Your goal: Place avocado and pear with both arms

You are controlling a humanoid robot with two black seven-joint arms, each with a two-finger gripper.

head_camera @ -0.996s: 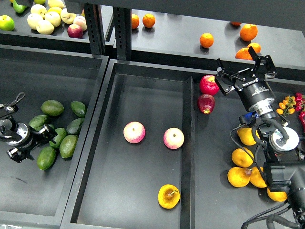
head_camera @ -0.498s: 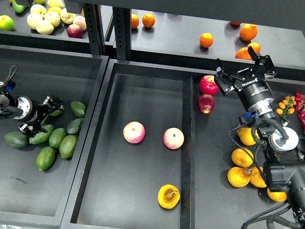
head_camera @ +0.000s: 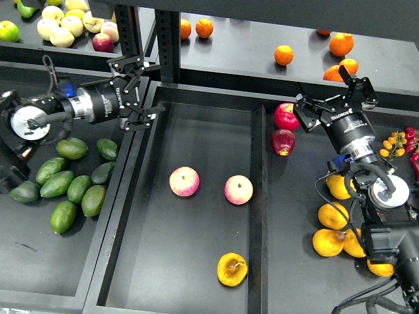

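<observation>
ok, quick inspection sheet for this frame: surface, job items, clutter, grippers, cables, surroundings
Surface: black centre tray, with a bin on each side.
Job's things: pear lies at the front of the centre tray, stem blotch showing. No avocado there; avocados are piled in the left bin.
Clutter: two pink-yellow apples mid-tray; red apples, yellow-orange fruit and small orange-red fruits in the right bin.
Grippers: left gripper open and empty over the tray's back-left corner; right gripper open and empty above the red apples.
Cables: black cables along the right arm.
Surroundings: back shelf holds oranges and pale apples; black posts stand between.
</observation>
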